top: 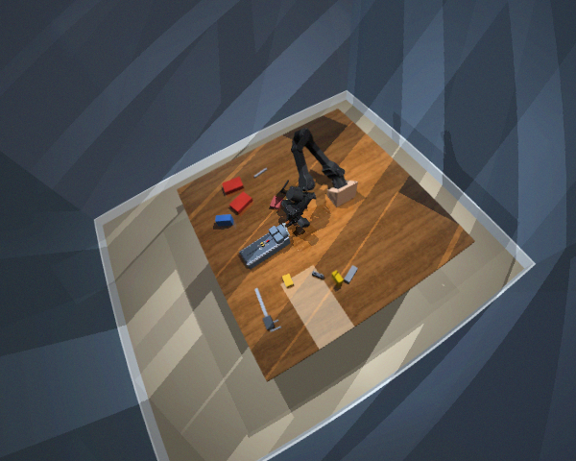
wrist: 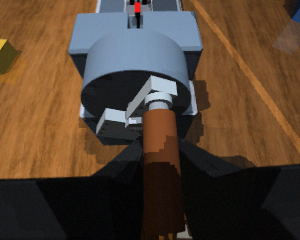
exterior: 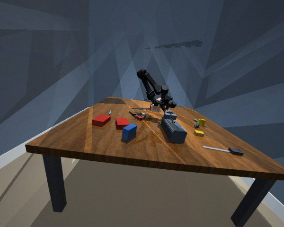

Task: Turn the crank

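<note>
The blue-grey machine [top: 252, 256] [exterior: 179, 137] [wrist: 177, 32] stands on the table, with a round drum at its crank end. Its red pointer [top: 268, 241] [wrist: 137, 8] sits in the slot on top. In the top view small brass marks [top: 262, 244] show beside the slot, and the pointer looks slightly toward the drum from them. The marks are out of the wrist view. The pale crank arm [wrist: 163, 86] leans across the drum face, its handle end up and to the right. My gripper [exterior: 165, 109] [wrist: 157, 142] is shut on the brown crank handle [wrist: 159, 125], its fingers on both sides.
Two red blocks [top: 232, 185] [top: 240, 203] and a blue block [top: 224, 220] [exterior: 129, 132] lie to one side. A yellow block [top: 288, 279] [exterior: 199, 133], a pale mat [top: 318, 309] and a hammer-like tool [top: 268, 322] [exterior: 235, 151] lie on the other. A dark pink block [exterior: 139, 117] lies near the arm.
</note>
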You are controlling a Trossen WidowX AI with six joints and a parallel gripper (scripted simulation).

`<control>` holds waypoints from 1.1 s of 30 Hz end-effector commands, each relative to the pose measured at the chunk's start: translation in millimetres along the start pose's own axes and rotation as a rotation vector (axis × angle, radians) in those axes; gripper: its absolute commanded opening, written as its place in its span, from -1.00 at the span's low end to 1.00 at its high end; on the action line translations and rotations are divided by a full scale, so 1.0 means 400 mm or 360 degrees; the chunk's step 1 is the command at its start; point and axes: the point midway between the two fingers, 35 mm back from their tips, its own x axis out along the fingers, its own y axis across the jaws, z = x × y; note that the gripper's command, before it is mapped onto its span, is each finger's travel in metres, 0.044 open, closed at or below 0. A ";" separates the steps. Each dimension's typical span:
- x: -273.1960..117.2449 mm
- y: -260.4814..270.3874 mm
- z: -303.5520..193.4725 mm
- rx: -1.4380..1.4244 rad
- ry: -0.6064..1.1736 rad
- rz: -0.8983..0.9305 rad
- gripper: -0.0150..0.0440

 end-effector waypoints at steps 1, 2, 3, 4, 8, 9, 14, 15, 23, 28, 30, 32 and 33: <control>0.007 -0.021 -0.007 0.0015 0.0014 -0.0033 -0.49; 0.008 -0.022 -0.008 0.0015 0.0014 -0.0033 -0.49; 0.008 -0.023 -0.008 0.0015 0.0014 -0.0033 -0.49; 0.009 -0.023 -0.009 0.0015 0.0014 -0.0033 -0.49; 0.011 -0.026 -0.011 0.0015 0.0014 -0.0033 -0.49; 0.012 -0.027 -0.012 0.0015 0.0014 -0.0033 -0.49; 0.015 -0.031 -0.015 0.0015 0.0014 -0.0034 -0.49; 0.016 -0.031 -0.016 0.0015 0.0014 -0.0034 -0.49; 0.022 -0.037 -0.023 0.0014 0.0014 -0.0034 -0.49; 0.027 -0.040 -0.028 0.0014 0.0014 -0.0034 -0.49; 0.029 -0.041 -0.030 0.0014 0.0014 -0.0034 -0.49; 0.032 -0.043 -0.032 0.0014 0.0014 -0.0035 -0.49; 0.033 -0.043 -0.034 0.0014 0.0014 -0.0035 -0.49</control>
